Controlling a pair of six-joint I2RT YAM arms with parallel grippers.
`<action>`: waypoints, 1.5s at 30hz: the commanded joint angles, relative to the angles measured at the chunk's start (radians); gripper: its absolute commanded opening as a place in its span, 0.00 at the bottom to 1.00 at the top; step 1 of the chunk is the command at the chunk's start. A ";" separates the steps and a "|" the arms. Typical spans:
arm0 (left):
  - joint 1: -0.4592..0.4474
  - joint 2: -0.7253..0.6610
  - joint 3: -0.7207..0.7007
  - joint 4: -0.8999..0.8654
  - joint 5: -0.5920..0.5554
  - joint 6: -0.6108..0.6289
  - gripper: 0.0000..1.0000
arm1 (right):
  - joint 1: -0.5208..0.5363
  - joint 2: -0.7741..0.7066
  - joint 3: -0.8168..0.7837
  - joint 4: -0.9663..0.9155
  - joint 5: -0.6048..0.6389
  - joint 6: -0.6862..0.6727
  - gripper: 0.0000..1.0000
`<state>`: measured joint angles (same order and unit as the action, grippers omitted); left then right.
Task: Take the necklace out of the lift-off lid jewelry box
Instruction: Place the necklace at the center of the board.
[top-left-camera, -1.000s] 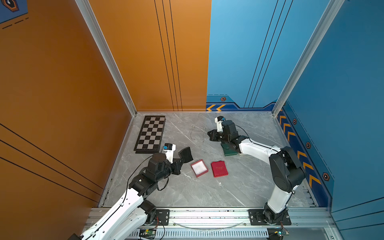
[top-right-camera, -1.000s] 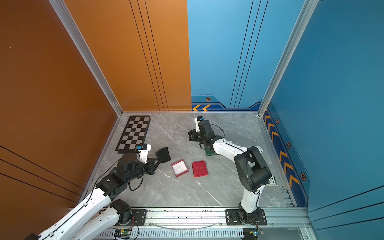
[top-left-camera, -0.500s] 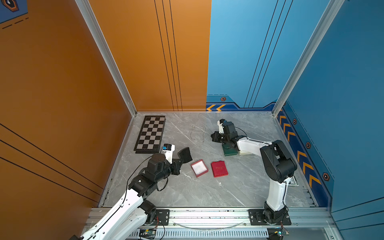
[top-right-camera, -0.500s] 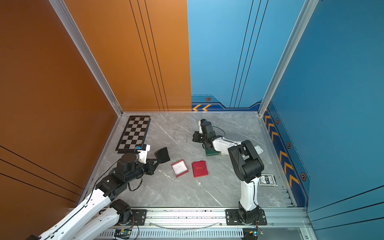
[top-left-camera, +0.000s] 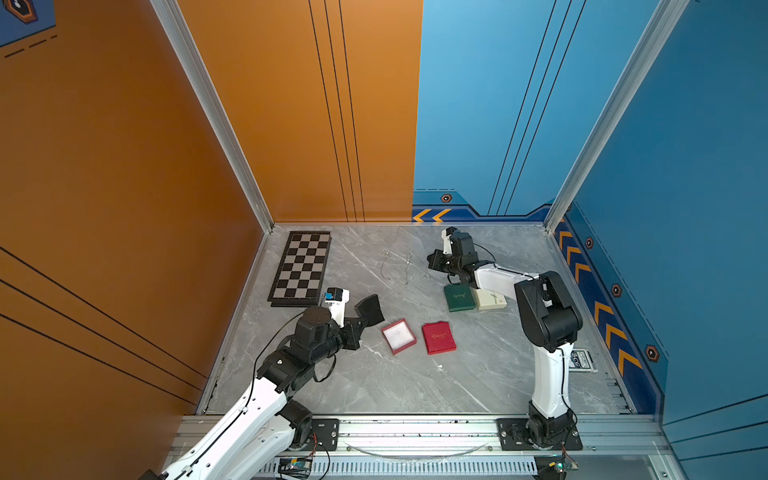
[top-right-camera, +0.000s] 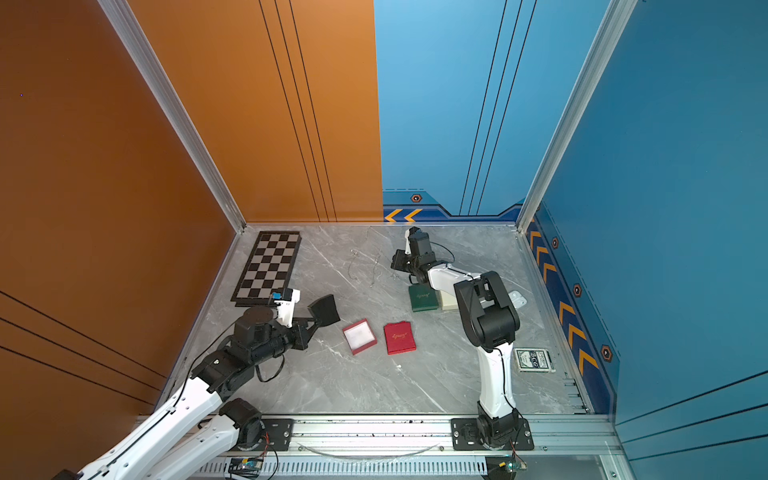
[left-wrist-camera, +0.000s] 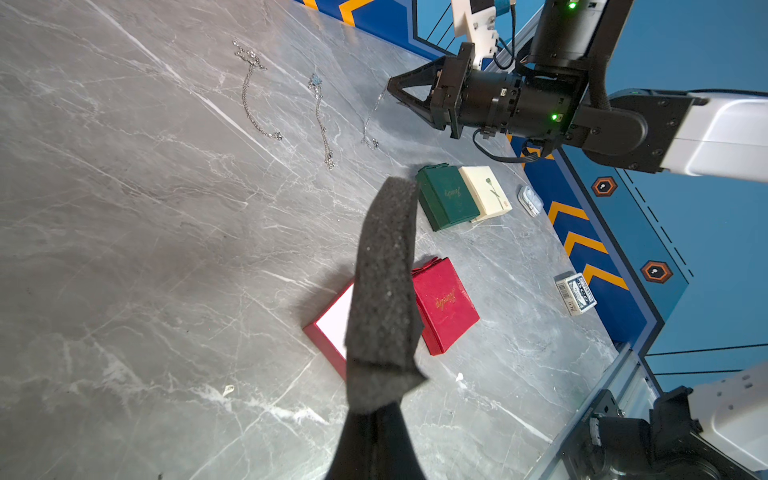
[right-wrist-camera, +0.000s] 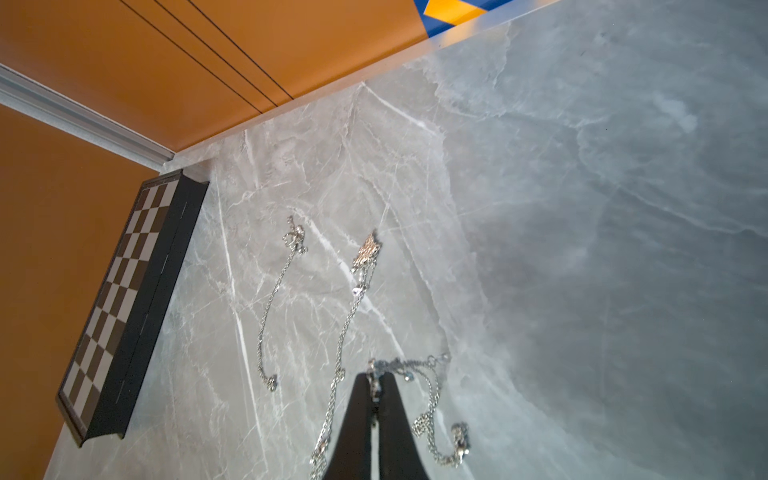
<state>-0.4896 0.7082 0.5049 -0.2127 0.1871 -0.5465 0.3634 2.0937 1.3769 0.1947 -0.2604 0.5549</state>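
While pinching the necklace in the closed right end effector beyond the green box and foam in the closed left end effector, risks snagging the nearby loose chain.

White left arm and right arm, black joints, cables.
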 joint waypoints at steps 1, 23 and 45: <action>0.012 0.005 -0.017 0.012 0.022 -0.001 0.00 | -0.018 0.060 0.057 0.015 0.008 0.031 0.00; 0.016 -0.001 -0.014 0.003 0.033 0.000 0.00 | -0.079 0.319 0.462 -0.135 0.024 0.045 0.00; 0.007 0.042 0.015 0.033 0.034 -0.013 0.00 | -0.131 0.010 0.183 -0.104 -0.090 -0.005 0.41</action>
<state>-0.4828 0.7399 0.5041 -0.2054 0.2028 -0.5476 0.2256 2.2238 1.6264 0.0711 -0.2970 0.5655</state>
